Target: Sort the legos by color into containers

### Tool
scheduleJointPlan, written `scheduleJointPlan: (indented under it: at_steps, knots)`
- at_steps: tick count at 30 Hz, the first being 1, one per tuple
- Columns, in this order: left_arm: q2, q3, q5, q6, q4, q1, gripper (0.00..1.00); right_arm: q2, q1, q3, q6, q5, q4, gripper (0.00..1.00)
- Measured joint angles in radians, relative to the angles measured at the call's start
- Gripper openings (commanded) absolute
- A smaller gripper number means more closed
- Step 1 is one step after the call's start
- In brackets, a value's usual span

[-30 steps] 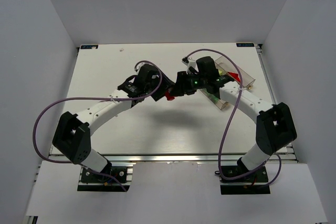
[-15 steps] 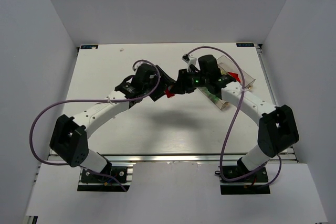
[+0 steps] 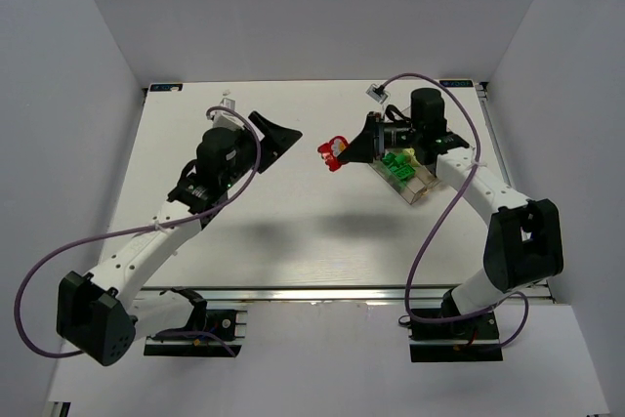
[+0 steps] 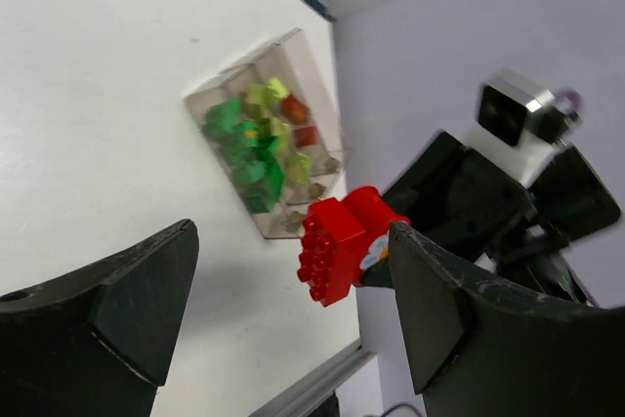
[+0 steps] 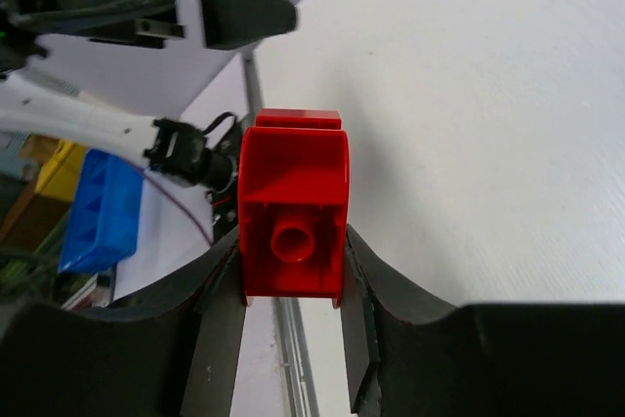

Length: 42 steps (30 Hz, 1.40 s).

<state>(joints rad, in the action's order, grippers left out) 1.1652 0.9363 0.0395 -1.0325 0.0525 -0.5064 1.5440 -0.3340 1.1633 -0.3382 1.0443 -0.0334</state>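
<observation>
Top external view: both my jaws, close together a second ago, have parted. My right jaws pinch the red brick (image 3: pixel 334 151) beside the tray (image 3: pixel 418 194); my left jaws, spread and empty, have drawn back leftward over the table (image 3: pixel 293 231).

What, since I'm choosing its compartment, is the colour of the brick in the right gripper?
Red brick, clearest in the right wrist view.
</observation>
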Motion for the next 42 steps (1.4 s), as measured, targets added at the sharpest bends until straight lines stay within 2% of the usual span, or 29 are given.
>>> scheduleJointPlan:
  at_steps: [4,8,10,15,19,25,35,39,42]
  knots:
    - [-0.032,-0.076,0.113,0.039,-0.194,0.001,0.86,0.003,0.000,-0.008,-0.145,0.124,-0.184,0.00]
    - [-0.020,-0.140,0.276,0.043,-0.445,0.002,0.86,0.011,-0.002,-0.047,-0.415,0.211,-0.537,0.00]
    - [-0.016,-0.156,0.343,0.041,-0.540,0.002,0.86,0.023,-0.002,-0.048,-0.513,0.233,-0.662,0.00]
    - [-0.001,-0.159,0.468,0.008,-0.750,0.002,0.83,0.028,-0.001,-0.048,-0.666,0.261,-0.838,0.00]
    - [0.040,-0.159,0.522,-0.043,-0.881,0.002,0.77,0.028,0.000,-0.048,-0.729,0.263,-0.910,0.00]
    - [0.077,-0.160,0.554,-0.072,-0.924,0.005,0.78,0.028,0.006,-0.048,-0.781,0.261,-0.959,0.00]
    - [0.061,-0.160,0.555,-0.026,-0.870,0.005,0.78,0.027,0.008,-0.049,-0.804,0.250,-0.972,0.00]
    - [0.057,-0.160,0.525,0.012,-0.791,0.005,0.78,0.000,0.012,-0.049,-0.736,0.227,-0.901,0.00]
    - [0.045,-0.160,0.505,0.037,-0.738,0.006,0.82,-0.025,0.019,-0.047,-0.679,0.210,-0.839,0.00]
